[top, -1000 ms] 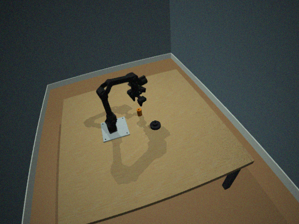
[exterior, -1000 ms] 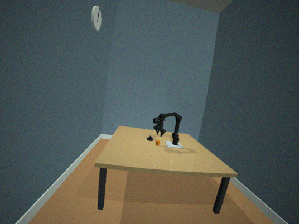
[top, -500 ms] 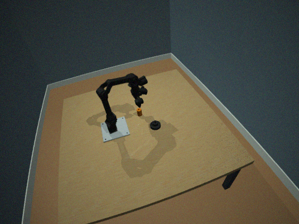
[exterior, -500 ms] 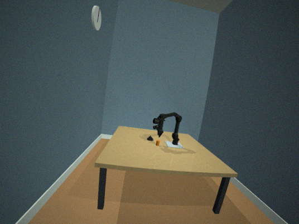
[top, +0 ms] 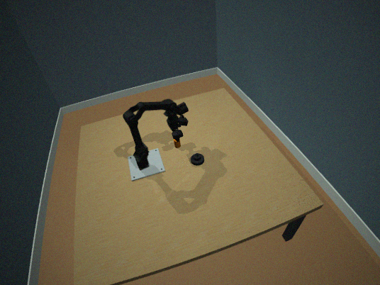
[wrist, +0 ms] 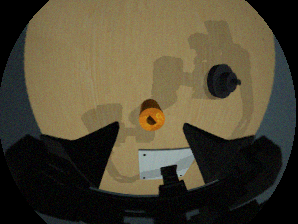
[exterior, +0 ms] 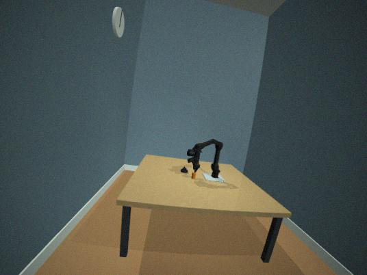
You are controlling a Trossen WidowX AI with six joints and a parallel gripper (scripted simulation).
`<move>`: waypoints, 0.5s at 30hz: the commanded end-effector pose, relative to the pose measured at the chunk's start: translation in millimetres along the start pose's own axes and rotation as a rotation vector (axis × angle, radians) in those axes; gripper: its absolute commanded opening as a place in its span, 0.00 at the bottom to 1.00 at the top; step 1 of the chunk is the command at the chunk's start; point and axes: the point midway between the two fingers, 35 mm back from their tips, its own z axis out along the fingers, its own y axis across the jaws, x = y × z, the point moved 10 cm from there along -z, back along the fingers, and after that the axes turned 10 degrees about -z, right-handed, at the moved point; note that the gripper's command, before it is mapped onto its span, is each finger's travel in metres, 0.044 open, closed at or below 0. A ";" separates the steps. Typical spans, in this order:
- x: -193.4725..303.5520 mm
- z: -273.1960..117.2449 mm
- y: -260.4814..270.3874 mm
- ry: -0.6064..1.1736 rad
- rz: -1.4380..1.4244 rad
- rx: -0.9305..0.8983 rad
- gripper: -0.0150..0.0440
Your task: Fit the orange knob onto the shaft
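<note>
The orange knob [top: 177, 144] [exterior: 194, 176] [wrist: 151, 112] stands upright on the table, its hole facing up; in the wrist view the hole is dark with a straight edge running diagonally. My gripper [top: 177, 140] [exterior: 195, 170] [wrist: 152, 125] is open and points down over the knob. In the wrist view the knob shows midway between the two fingertips, touching neither; the fingertips are close to its top height. The dark round pedestal [top: 197, 161] [exterior: 184, 170] [wrist: 217, 81] stands apart from the knob, at the upper right of the wrist view. Its short shaft [wrist: 238, 82] points up; its flat side cannot be seen.
The arm's pale base plate [top: 156, 167] [exterior: 207, 178] [wrist: 150, 160] lies on the wooden table [top: 142, 227] [exterior: 164, 195] [wrist: 65, 65], at the bottom of the wrist view. The arm's shadows fall across the table around the knob and pedestal.
</note>
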 end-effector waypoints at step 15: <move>-0.9 30.1 -0.1 0.006 0.006 0.005 1.00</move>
